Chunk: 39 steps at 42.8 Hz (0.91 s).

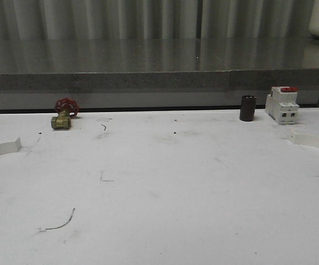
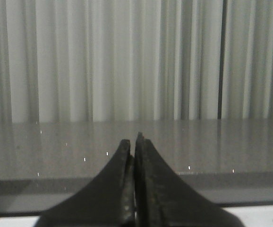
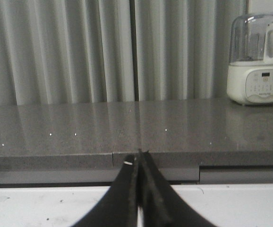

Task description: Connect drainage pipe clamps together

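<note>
I see the two white drainage pipe clamp halves lying well apart on the white table, the left clamp half at its left edge and the right clamp half at its right edge. Along the table's far edge stand a red-handled brass valve, a dark cylindrical sleeve and a white circuit breaker with a red top. My left gripper and right gripper both have their fingers pressed together, holding nothing, raised facing the grey counter, where a blender-like appliance stands.

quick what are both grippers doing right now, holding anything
Left gripper: closed, fingers pressed together, holding nothing.
Right gripper: closed, fingers pressed together, holding nothing.
</note>
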{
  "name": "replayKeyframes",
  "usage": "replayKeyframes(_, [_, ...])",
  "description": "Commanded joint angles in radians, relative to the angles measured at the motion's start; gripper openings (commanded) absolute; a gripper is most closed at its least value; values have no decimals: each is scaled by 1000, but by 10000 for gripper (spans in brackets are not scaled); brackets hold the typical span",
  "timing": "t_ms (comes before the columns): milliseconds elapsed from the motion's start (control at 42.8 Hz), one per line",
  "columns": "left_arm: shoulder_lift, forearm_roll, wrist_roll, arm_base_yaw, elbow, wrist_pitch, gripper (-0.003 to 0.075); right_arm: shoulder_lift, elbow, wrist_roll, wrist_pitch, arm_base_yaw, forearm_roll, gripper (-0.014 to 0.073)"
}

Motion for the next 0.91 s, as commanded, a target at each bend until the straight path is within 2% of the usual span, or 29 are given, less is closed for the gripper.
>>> replayKeyframes(0, [77, 27, -8, -6, -164, 22, -20, 84, -158, -4, 34, -4, -28, -67])
replayKeyframes(187, [263, 27, -6, -6, -374, 222, -20, 254, -345, -4, 196, -4, -48, -67])
replayKeyframes(327, [391, 27, 1, -6, -439, 327, -20, 360, -403, -4, 301, -4, -48, -67])
replayKeyframes(514, [518, 27, 1, -6, -431, 380, -20, 483, -402, -4, 417, -4, -48, -67])
replayKeyframes(888, [685, 4, 1, -6, -428, 387, -20, 617, -402, -4, 432, -4, -48, -63])
